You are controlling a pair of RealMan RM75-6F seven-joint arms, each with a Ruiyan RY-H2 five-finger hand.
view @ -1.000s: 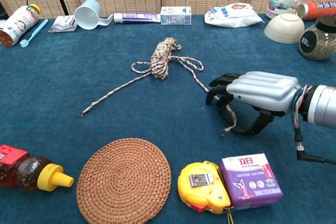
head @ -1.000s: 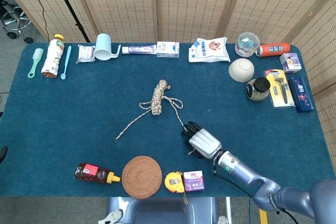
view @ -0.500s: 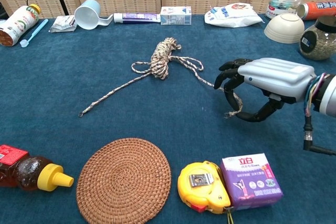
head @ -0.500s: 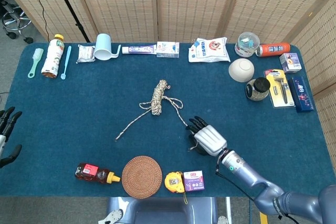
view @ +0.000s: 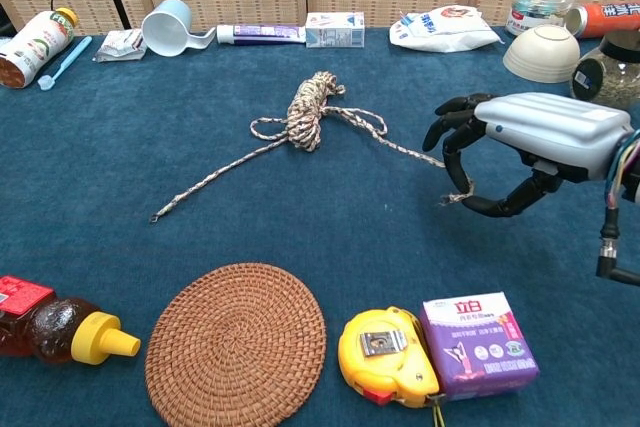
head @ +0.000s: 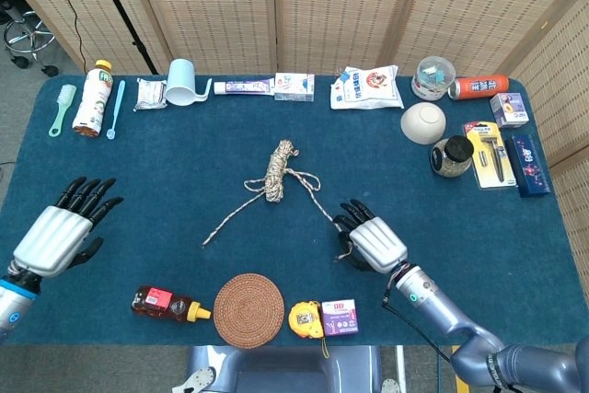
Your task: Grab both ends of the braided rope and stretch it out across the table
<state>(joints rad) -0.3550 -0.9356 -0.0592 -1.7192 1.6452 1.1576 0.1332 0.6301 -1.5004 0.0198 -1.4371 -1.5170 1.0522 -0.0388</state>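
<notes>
The braided rope [head: 279,169] lies coiled in a bundle [view: 310,112] at the table's middle. One loose strand runs forward-left to a free end [head: 206,242] [view: 155,217] on the cloth. The other strand runs right, nearly straight, into my right hand [head: 373,244] [view: 530,142], whose curled fingers hold its end just above the table. My left hand [head: 60,232] hovers at the table's left side with fingers spread and nothing in it, well left of the free end. The chest view does not show this hand.
A woven coaster [head: 248,310], a honey bottle [head: 166,304], a yellow tape measure [head: 306,319] and a purple box [head: 340,317] line the front edge. A bowl [head: 422,121] and a jar [head: 451,156] stand to the right. Several items line the back edge.
My right hand has moved right with the rope end, drawing that strand straighter. My left hand has come into the head view from the left edge.
</notes>
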